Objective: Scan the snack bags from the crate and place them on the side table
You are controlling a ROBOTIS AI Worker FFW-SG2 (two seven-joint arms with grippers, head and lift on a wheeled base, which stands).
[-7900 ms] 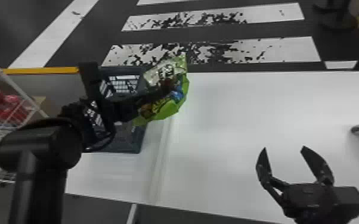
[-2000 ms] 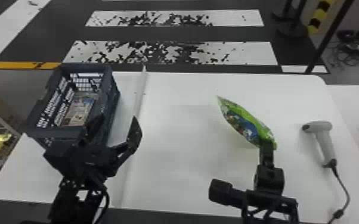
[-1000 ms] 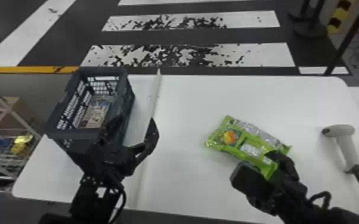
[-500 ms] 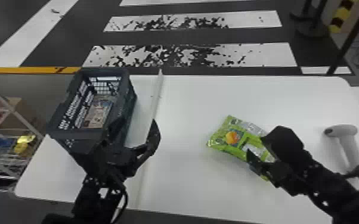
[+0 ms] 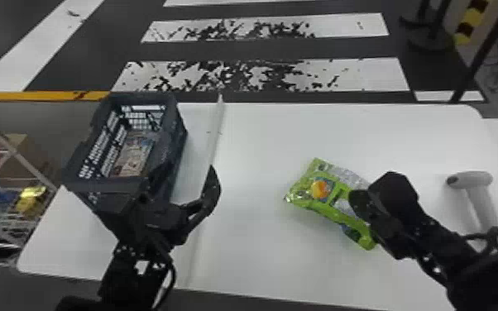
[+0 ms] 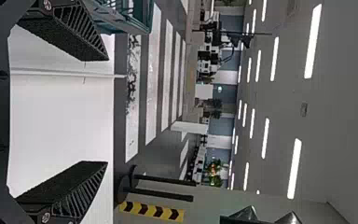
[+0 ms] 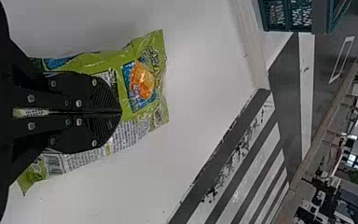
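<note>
Right gripper (image 7: 121, 112): its two flat fingers are close together and look to be nipping the middle of the bag. Squeeze just enough to keep hold, as a hard pinch could crush the snacks.
Left gripper (image 6: 107, 112): its jaws are wide, with nothing in them. It can wait by the crate.
Snack bag (image 5: 318, 211): on the table, under the right jaws, with one end poking out past the tips. Lift it slowly and check that it comes up too, because the slick wrap may slip or fold.
Stripy patch (image 7: 54, 164): on the bag, beside the right fingers, and likely the code to scan. Keep the fingers off it, and pull out creases there.
Table (image 5: 260, 136): under and all around the right jaws. Tip the bag only when it is up off the top.
Scanner (image 5: 479, 198): well to the right of the right jaws, with a cord. Turn the patch to face its nose, and don't snag the cord.
Crate (image 5: 113, 188): just past the left jaws, with flat packs (image 5: 134, 155) inside. Those should wait their turn.
</note>
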